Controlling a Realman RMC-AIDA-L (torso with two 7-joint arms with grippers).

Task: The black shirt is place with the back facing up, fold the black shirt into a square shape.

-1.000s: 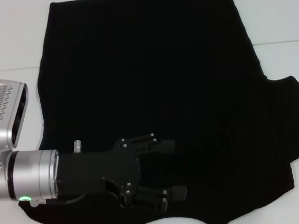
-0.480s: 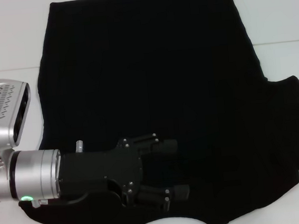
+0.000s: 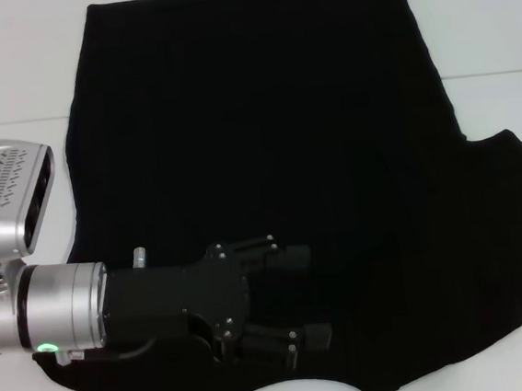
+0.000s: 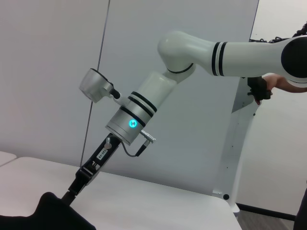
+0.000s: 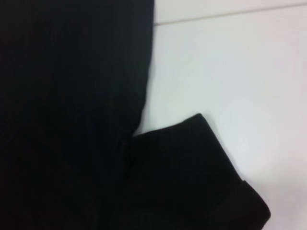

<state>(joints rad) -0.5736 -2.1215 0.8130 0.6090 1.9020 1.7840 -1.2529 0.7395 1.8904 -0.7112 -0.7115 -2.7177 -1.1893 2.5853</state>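
The left end effector lies open over the near-left part of the black shirt — the cloth stretches away from it to the right, where the right end effector pinches the sleeve.

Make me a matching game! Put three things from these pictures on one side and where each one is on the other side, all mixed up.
Things:
1. black shirt
2. left gripper
3. table

Places:
A. over the near left part of the cloth, fingers apart
B. underneath everything, white and showing around the edges
C. spread flat, one short sleeve sticking out on the robot's right

Pairs: 1-C, 2-A, 3-B
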